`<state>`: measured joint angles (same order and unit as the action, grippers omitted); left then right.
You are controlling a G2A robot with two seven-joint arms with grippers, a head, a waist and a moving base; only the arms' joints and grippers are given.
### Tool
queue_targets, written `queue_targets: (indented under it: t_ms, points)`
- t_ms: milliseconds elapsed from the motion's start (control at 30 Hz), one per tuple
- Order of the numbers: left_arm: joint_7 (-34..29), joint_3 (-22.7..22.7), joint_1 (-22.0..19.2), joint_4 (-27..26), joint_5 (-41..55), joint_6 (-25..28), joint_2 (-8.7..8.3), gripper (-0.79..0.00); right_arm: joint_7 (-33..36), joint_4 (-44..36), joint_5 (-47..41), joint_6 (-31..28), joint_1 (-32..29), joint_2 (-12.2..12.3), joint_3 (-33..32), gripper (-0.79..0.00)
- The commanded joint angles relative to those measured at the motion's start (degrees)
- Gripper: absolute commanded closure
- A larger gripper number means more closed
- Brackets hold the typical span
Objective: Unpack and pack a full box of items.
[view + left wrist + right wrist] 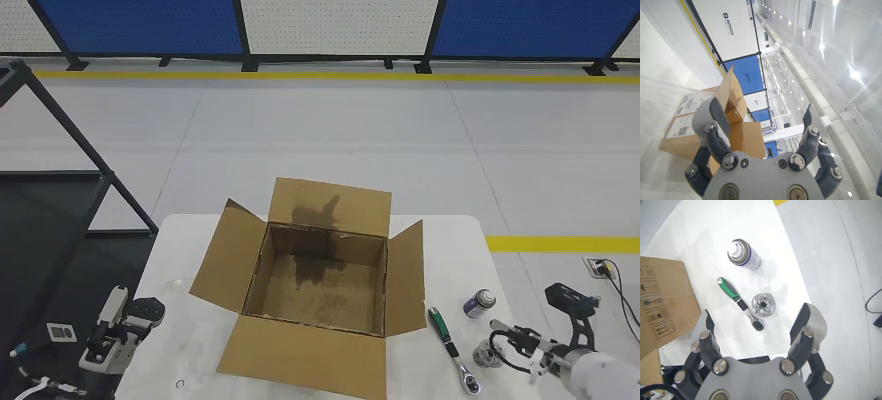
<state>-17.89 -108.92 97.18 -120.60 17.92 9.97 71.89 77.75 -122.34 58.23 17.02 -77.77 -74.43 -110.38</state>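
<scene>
- Overhead, the box (318, 280) stands open and empty on the white table (450, 240). The ratchet (447, 345), spray can (480, 302) and metal hub (487, 354) sit off its right flap, nearest the right gripper (508, 345).
- Left wrist: the left gripper (762, 106), fingers apart and holding nothing, tilts upward beside the box's outer wall.
- Right wrist: fingers spread, the right gripper hangs above ratchet and hub. The ratchet's long axis runs away from it, alongside the flap. Grey floor lies beyond.

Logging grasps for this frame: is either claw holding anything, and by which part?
Nothing is held: the left claw and the right claw both stand open and empty; the wrench lies loose.
</scene>
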Motion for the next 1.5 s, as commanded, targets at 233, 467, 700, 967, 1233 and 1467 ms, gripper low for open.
queue_targets:
  t_ms: [233, 467, 700, 967, 1233, 1467]
  points:
    - [0.0, 0.0, 0.0, 0.0, 0.0, 0.0, 0.00, -0.785, -0.4, -1.1, -0.7, -0.8, -0.5, 0.0, -0.6, -0.785]
    - [-0.1, 0.1, 0.0, 0.0, 0.0, -0.1, -0.01, -0.785, -0.4, -1.1, -0.7, -0.8, -0.5, 0.0, -0.6, -0.785]
    - [-0.6, 0.4, -0.1, 0.5, -0.2, 0.2, -0.04, -0.785, -3.5, 0.5, 3.8, -6.7, -2.9, 0.6, 2.8, -0.785]
    - [-1.0, 0.5, -0.4, 1.0, 0.0, 0.6, -0.07, -0.785, -5.4, 6.0, -5.9, -21.6, -2.4, 1.7, -0.3, -0.785]
    - [-0.1, 0.9, -0.8, 1.0, -0.9, 0.3, -0.06, -0.785, -4.2, 13.0, -11.6, -33.8, -2.1, 3.5, -4.8, -0.785]
    - [-0.1, 0.9, -0.8, 1.0, -0.9, 0.3, -0.06, -0.785, -4.0, 14.9, -1.7, -28.8, -0.4, 4.1, 1.8, -0.785]
